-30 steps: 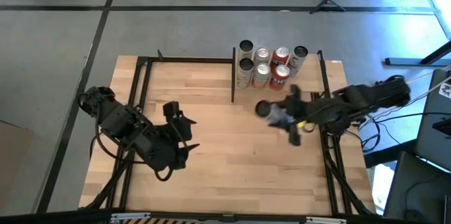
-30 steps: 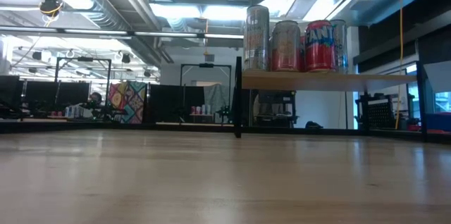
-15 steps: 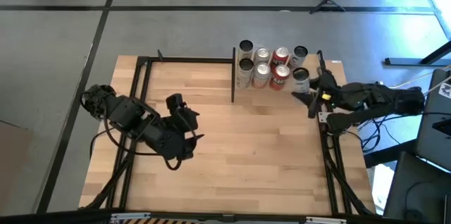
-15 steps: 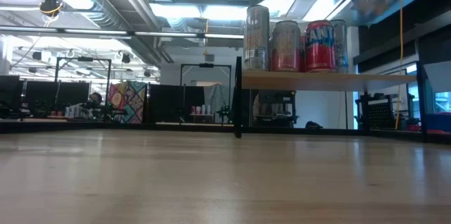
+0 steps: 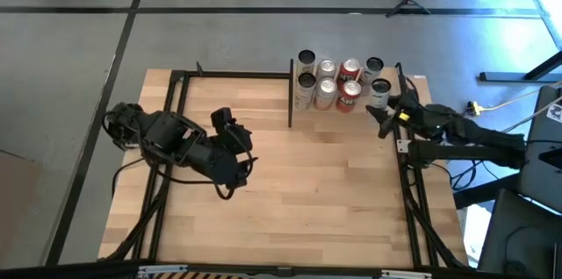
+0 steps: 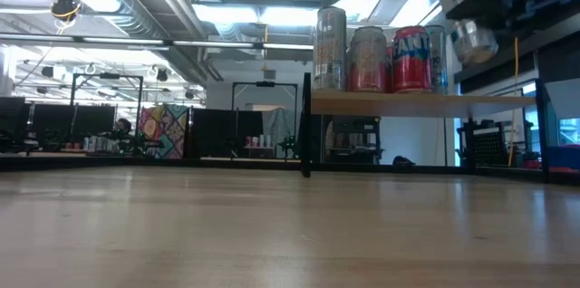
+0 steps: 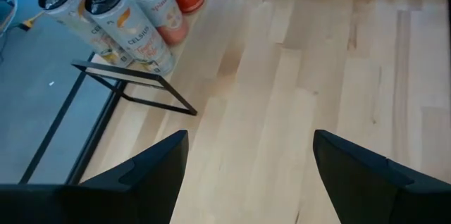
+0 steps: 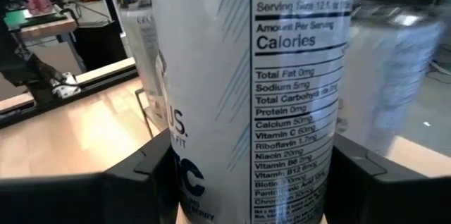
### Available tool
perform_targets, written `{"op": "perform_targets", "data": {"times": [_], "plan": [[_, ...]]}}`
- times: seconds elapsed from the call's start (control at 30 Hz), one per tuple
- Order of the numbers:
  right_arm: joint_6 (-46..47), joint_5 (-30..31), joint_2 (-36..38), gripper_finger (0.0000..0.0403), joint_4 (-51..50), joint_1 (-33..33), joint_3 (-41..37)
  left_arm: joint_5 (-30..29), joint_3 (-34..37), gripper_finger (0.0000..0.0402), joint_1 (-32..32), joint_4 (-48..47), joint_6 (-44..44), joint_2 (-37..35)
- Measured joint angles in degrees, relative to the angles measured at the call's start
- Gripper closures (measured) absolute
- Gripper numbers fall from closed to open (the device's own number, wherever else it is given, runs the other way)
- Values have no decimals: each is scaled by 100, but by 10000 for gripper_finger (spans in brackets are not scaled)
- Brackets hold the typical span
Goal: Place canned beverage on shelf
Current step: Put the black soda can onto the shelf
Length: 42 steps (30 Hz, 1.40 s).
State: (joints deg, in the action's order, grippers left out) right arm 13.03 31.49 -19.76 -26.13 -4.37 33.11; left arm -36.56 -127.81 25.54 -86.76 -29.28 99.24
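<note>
Right hand point(image 5: 383, 114) gripping a canned beverage point(image 5: 378, 92) beside the shelf point(image 6: 381, 102).
The can sits at the shelf's 3 o'clock edge; the left hand point(image 5: 235, 149), fingers wide, hovers over the table point(image 5: 307, 182).

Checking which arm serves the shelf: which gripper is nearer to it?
Right. The right gripper is at the shelf's right end, shut on a can. The left gripper hovers open over the tabletop, well away.

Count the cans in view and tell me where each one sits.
8. Seven stand on the shelf: left pair, middle pair, red pair, one at the back right. The right gripper holds one. Others may be hidden.
</note>
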Motion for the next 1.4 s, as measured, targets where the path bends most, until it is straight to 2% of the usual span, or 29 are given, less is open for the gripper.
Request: {"op": "perform_targets", "data": {"times": [0.23,0.57,0.8,1.07,1.4], "plan": [[-347,-854,4,173,736,-927,-557,6,0,109,-156,35,140,2],[-603,-2182,17,175,1049,-2416,-792,26,2,109,-268,31,293,2],[-627,-3028,8,175,1568,-3221,-1060,26,2,109,-354,33,423,2],[-712,-3594,4,174,1649,-3799,-1233,27,2,109,-469,33,468,2],[-885,-4010,-150,174,1971,-4111,-1235,136,2,109,-681,42,594,2]]}}
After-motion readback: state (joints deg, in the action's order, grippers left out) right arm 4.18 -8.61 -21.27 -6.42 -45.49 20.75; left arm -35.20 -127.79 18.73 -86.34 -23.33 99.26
